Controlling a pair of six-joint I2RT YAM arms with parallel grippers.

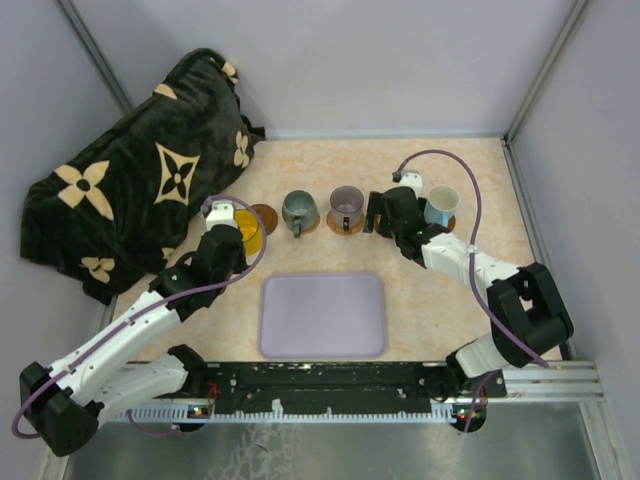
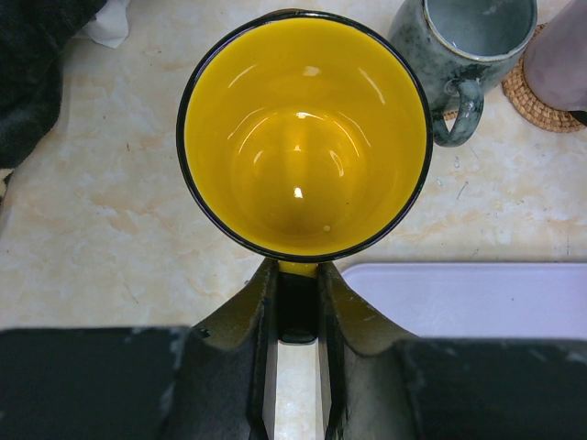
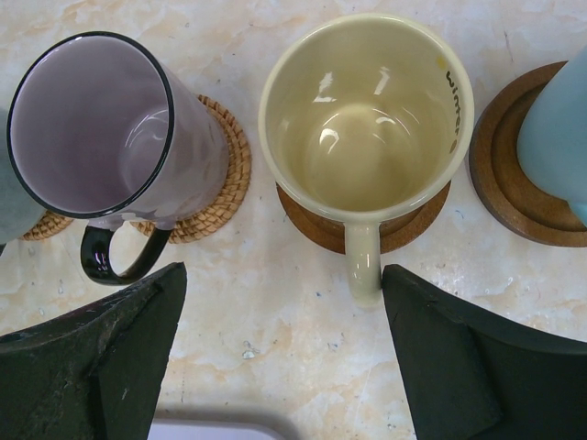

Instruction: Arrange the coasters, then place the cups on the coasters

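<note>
Cups are lining the far row overhead: grey-green cup, purple cup and blue cup are sitting on coasters, while the left tool is gripping the yellow cup beside a bare coaster. Left wrist: jaws are clamping its handle. Right wrist: the right tool is gaping open astride the handle of the cream cup, seated on its coaster; seemingly only yellow is waiting

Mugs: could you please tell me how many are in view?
5: yellow mug in the left gripper; grey-green mug, purple mug, cream mug and light-blue mug on coasters.
</note>
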